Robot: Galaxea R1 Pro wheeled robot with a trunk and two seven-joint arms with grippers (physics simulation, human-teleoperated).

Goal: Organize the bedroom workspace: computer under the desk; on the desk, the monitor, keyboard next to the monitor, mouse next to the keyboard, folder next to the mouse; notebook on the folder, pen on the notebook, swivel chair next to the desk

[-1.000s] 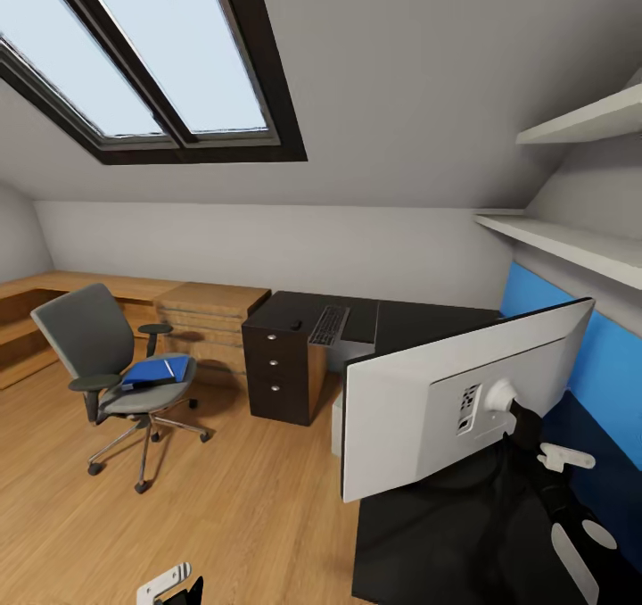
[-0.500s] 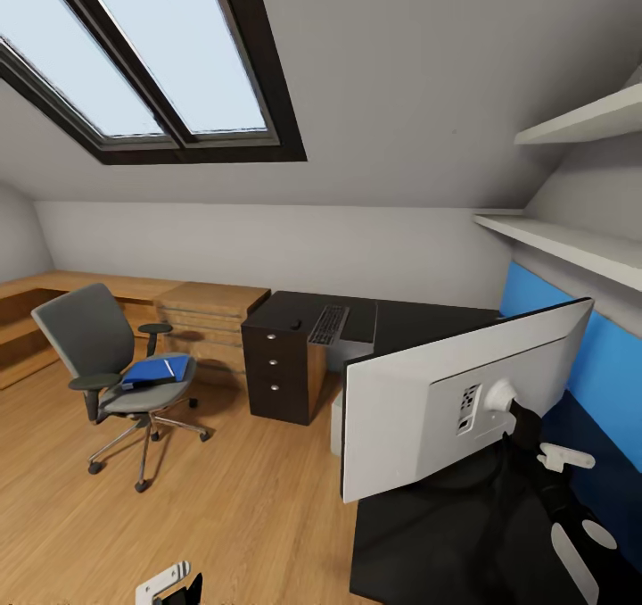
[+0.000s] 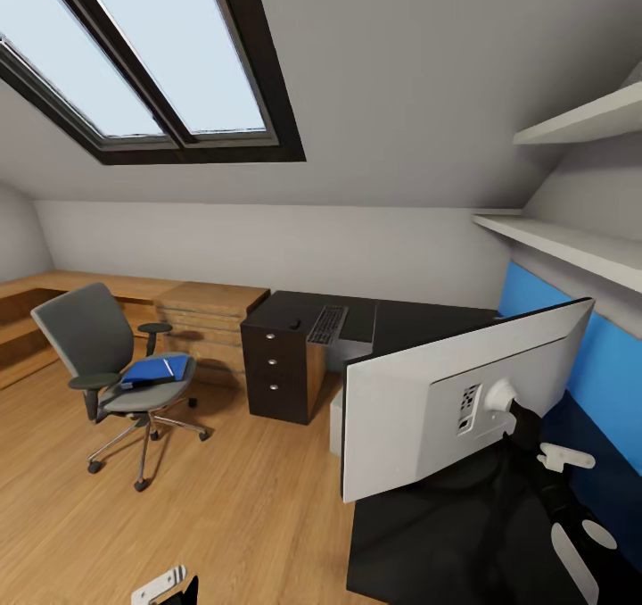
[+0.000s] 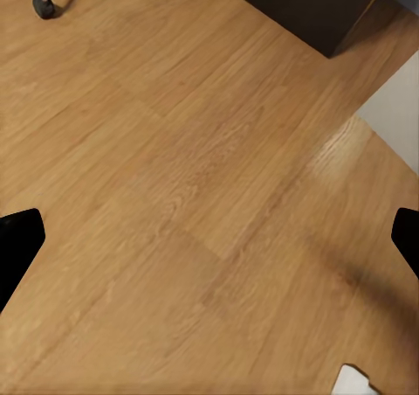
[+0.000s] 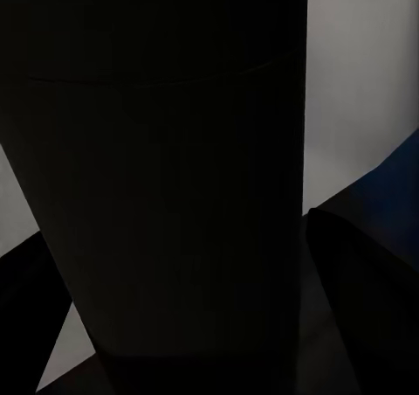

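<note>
Monitor (image 3: pixel 464 404) at desk (image 3: pixel 419 319), right gripper's hold on it untellable behind it; keyboard (image 3: pixel 328 324), mouse (image 3: pixel 294 324) on desk. Left gripper (image 4: pixel 209 238) spread. Folder (image 3: pixel 157 370) left on swivel chair (image 3: pixel 107 364), away from desk.

A broad black upright post (image 5: pixel 166 194) stands close ahead, with pale grey surface (image 5: pixel 358 72) and some blue (image 5: pixel 397 181) beside it.

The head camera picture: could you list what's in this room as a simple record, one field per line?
room: attic bedroom, skylight, wooden floor
desk: black, L-shaped, three drawers
monitor: at the desk, its white back facing the camera; whether the right gripper holds it can't be told
keyboard: on the desk's far part
mouse: on the desk, beside the keyboard
swivel chair: on the floor, apart from the desk
folder: blue, lying on the chair seat
right arm: reaches behind the monitor, at its stand
</note>
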